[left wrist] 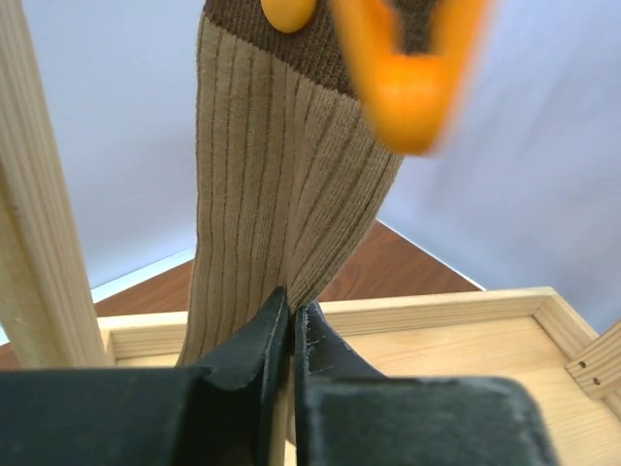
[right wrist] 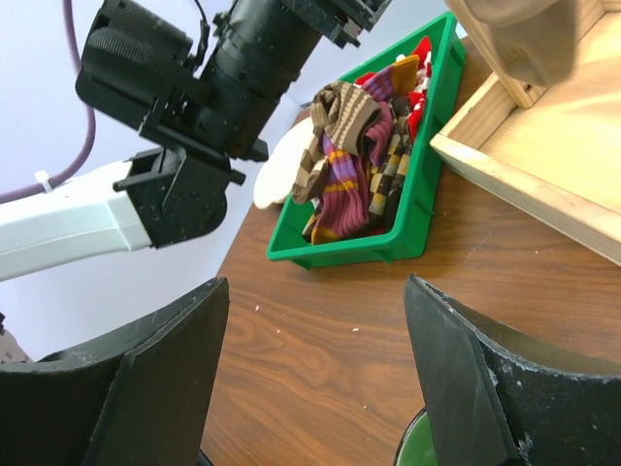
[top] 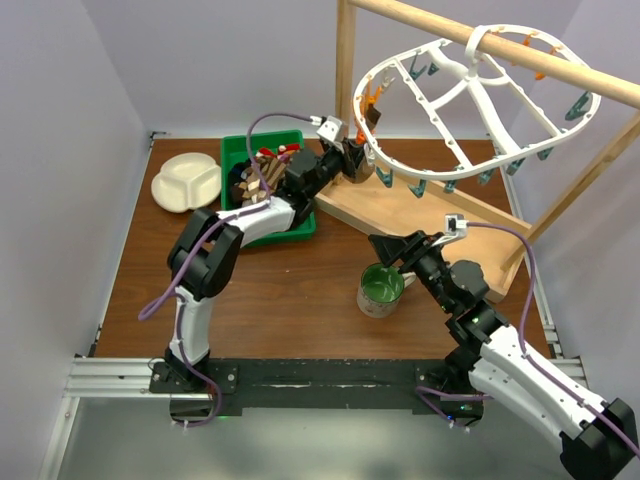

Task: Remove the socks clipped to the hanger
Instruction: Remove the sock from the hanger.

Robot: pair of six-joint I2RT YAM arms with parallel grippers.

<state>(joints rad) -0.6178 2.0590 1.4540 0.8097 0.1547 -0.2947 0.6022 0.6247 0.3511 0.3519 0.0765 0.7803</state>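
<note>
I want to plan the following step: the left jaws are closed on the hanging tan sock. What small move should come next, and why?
Probably a short steady pull downward. The left jaws pinch the tan sock, whose brown cuff is held by the orange clip above, so pulling should slip it free.

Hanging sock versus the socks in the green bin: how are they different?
The hanging sock is plain ribbed tan with a brown cuff; the socks in the bin are striped and checkered. It dangles straight from an orange clip; they lie heaped in the green bin. The left gripper pinches the hanging sock; the socks in the bin lie untouched. All are soft fabric.
</note>
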